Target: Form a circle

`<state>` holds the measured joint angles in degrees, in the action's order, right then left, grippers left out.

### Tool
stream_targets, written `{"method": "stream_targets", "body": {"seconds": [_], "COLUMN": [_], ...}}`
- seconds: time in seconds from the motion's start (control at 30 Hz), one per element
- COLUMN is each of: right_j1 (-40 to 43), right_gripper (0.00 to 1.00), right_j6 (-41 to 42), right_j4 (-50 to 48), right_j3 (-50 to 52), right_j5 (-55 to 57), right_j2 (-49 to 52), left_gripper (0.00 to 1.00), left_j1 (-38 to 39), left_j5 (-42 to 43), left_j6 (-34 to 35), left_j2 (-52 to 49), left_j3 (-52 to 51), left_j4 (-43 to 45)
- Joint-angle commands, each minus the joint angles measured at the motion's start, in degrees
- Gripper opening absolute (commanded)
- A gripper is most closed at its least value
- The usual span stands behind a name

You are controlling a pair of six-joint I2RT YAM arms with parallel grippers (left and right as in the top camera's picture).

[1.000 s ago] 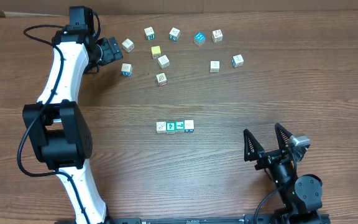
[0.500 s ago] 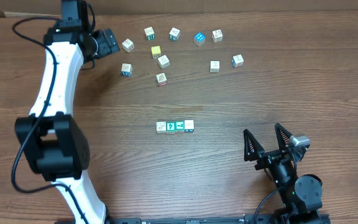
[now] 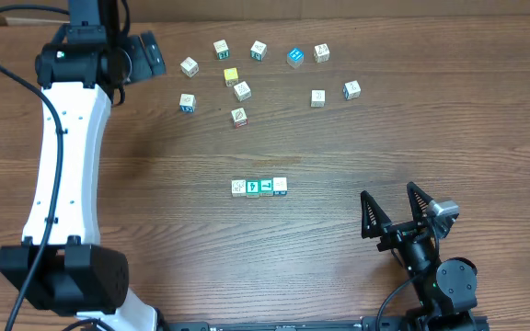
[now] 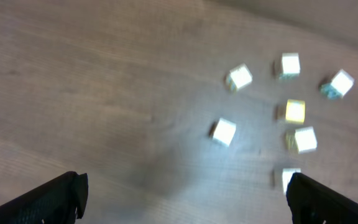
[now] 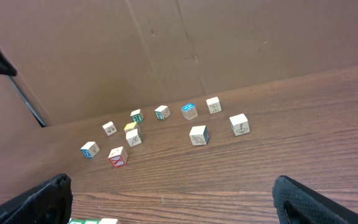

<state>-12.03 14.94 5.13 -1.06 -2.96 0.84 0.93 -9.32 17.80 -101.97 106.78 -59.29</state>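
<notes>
Blocks: I see loose blocks (image 3: 241, 90) far behind the row of four (image 3: 259, 187) | My left arm (image 3: 67, 138): back-left of the row, nearest them, they lie to its right, jaws wide, empty | My right arm (image 3: 426, 253): front-right of the row, jaws wide, empty

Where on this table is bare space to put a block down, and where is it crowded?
Bare wood lies between the scattered blocks and the four-block row, and left of that row up to the white left arm. It is crowded along the far strip, where the scattered blocks sit close.
</notes>
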Motion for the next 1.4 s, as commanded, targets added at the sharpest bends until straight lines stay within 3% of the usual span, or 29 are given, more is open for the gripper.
{"method": "stream_targets", "body": {"seconds": [0.0,0.17,0.33,0.73,1.03,1.37], "right_j1": [0.2,0.2,0.2,0.2,0.2,0.2], "right_gripper": [1.00,1.00,1.00,1.00,1.00,1.00], "right_j6": [-0.4,-0.4,-0.4,-0.4,-0.4,-0.4], "right_j4": [-0.4,-0.4,-0.4,-0.4,-0.4,-0.4], "right_j3": [0.6,0.6,0.6,0.6,0.6,0.6], "right_j5": [0.3,0.3,0.3,0.3,0.3,0.3], "right_j2": [-0.7,-0.7,-0.7,-0.7,-0.7,-0.7], "left_gripper": [1.00,1.00,1.00,1.00,1.00,1.00], "left_j1": [3.3,5.6,5.9,5.7,5.7,5.7], "left_j5": [-4.5,-4.6,-0.2,13.4,21.1,21.2], "left_j6": [-2.6,-4.9,-4.9,-5.0,-5.2,-5.2], "left_j2": [3.5,4.4,6.0,19.9,28.6,35.8], "left_j3": [0.6,-0.7,-8.4,-44.3,-64.9,-80.3], "left_j4": [-2.0,-6.9,-2.8,36.3,65.1,81.3]}}
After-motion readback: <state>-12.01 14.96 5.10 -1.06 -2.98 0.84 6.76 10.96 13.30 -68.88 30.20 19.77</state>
